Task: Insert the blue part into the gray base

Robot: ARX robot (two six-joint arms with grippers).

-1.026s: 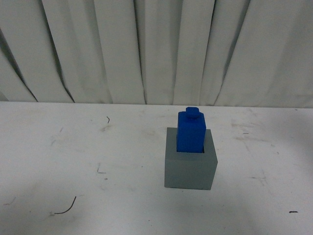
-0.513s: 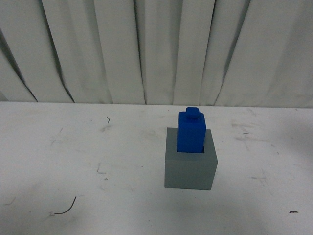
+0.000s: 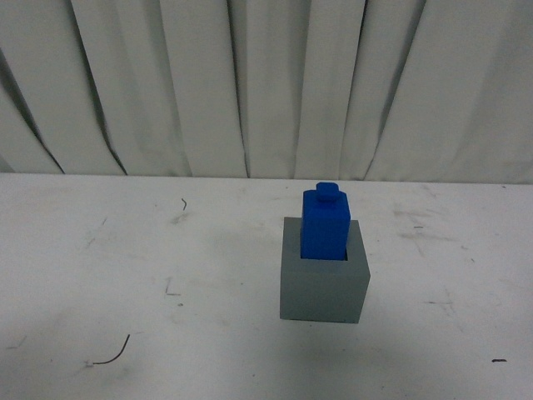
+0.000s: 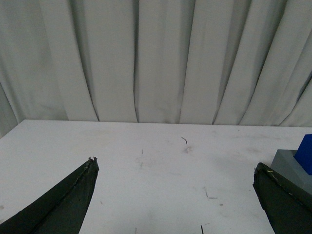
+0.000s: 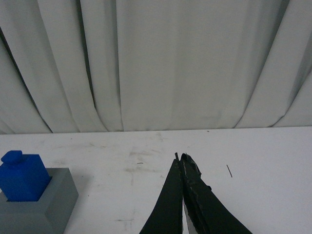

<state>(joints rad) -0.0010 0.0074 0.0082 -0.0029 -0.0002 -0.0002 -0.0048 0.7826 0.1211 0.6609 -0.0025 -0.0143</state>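
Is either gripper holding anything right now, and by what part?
Nothing is held. The left gripper is open, the right gripper shut on nothing, and the blue part stands in the gray base.

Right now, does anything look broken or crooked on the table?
Nothing looks broken. The bright blue plastic block stands upright in the matte gray cube's recess. The white table only has scuff marks.

A scuffed white table [image 3: 125,275] stands before a pleated pale curtain [image 3: 208,83].
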